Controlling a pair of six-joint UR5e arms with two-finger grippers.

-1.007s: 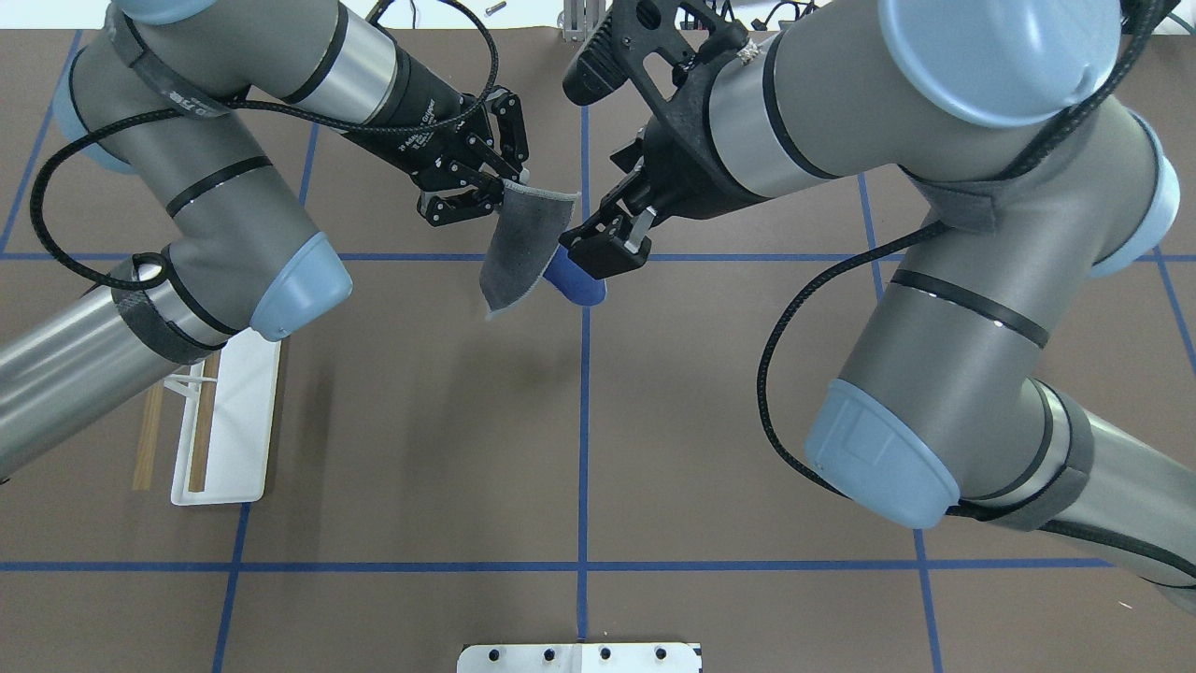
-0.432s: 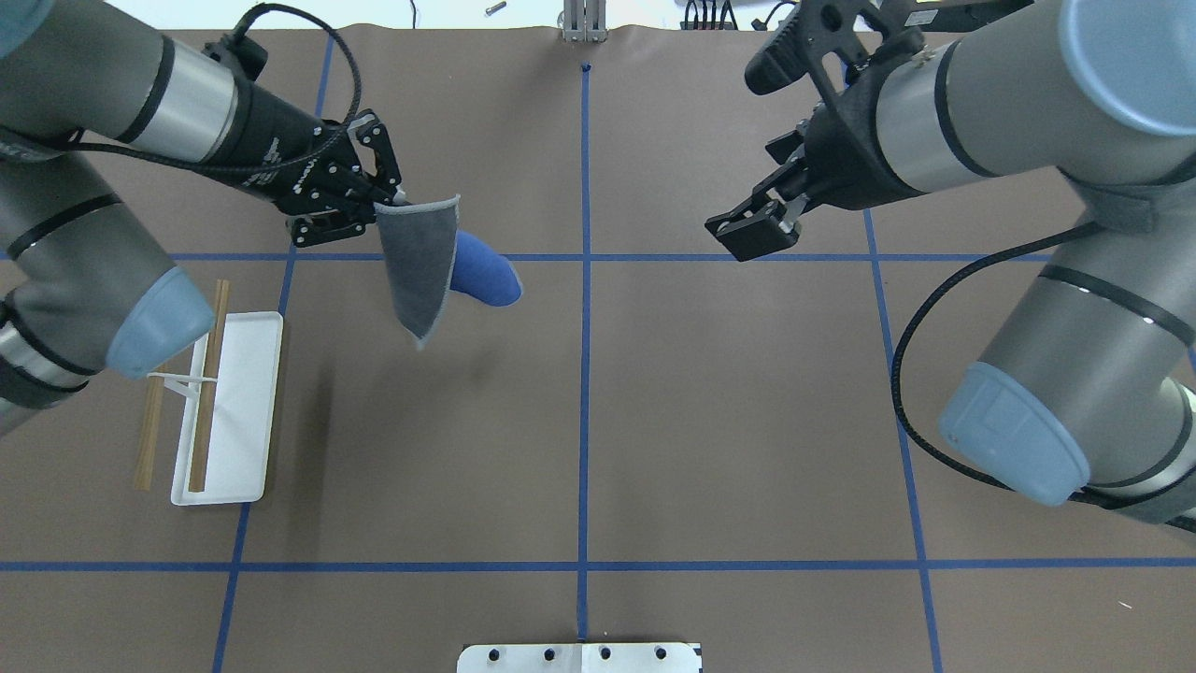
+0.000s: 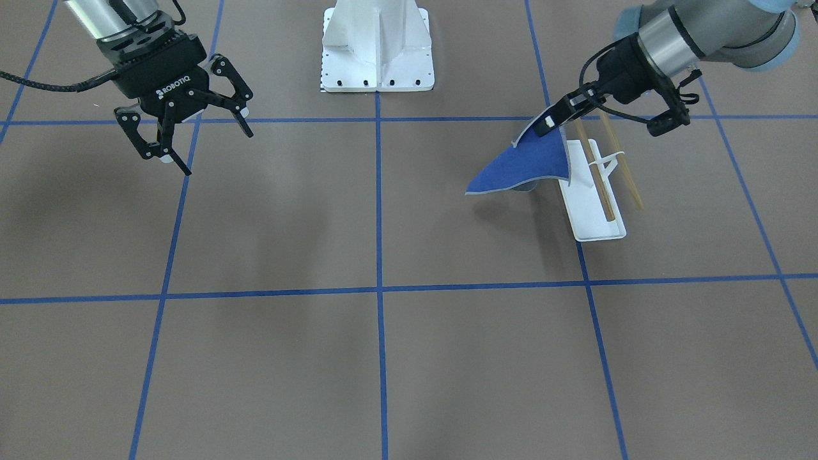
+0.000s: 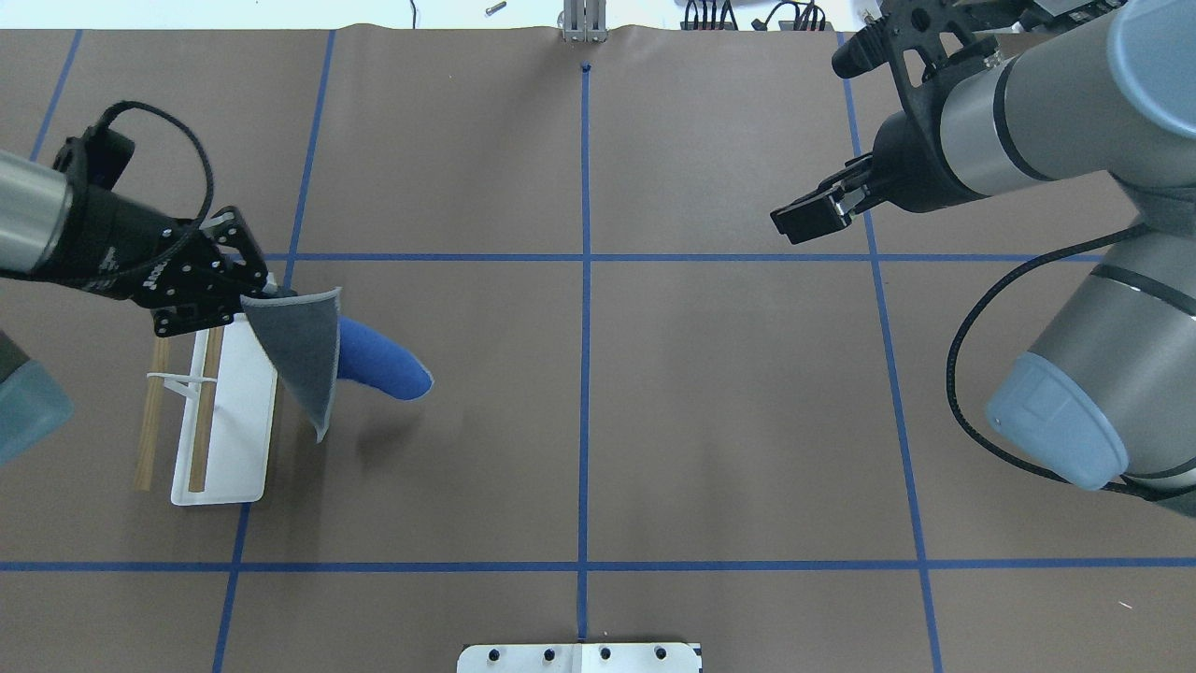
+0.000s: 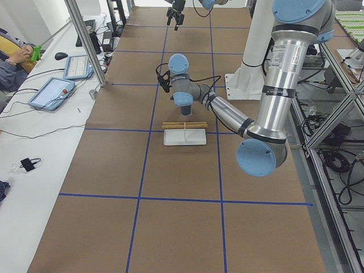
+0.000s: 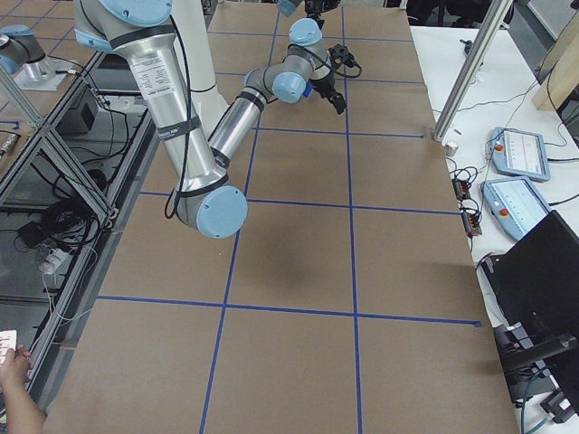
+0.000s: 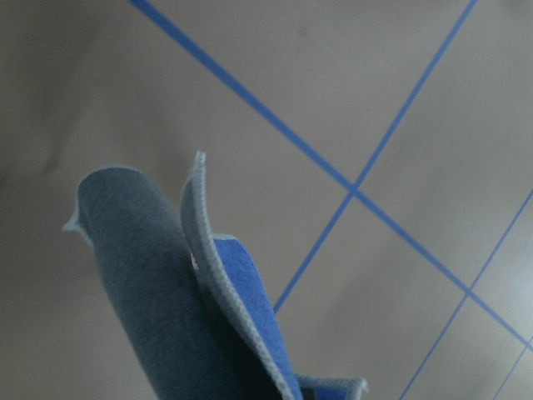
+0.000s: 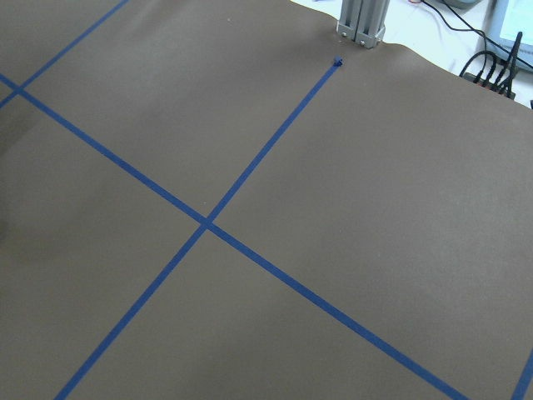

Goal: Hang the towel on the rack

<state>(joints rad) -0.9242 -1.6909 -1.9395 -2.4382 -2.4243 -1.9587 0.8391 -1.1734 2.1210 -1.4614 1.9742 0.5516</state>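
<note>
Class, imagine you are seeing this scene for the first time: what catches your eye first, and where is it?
The blue towel stands out, hanging from the left end effector close beside the rack on the robot's left. Far across the table, the right end effector hovers open and empty.

Brown-covered table, ruled into a grid by blue tape lines. Toward the robot's left end, standing across 1 line: rack, flat white base down, 2 dowel bars parallel to its long side. At the robot's edge, on the centre line: bolted white pedestal. At the far edge, same line: metal post.
</note>
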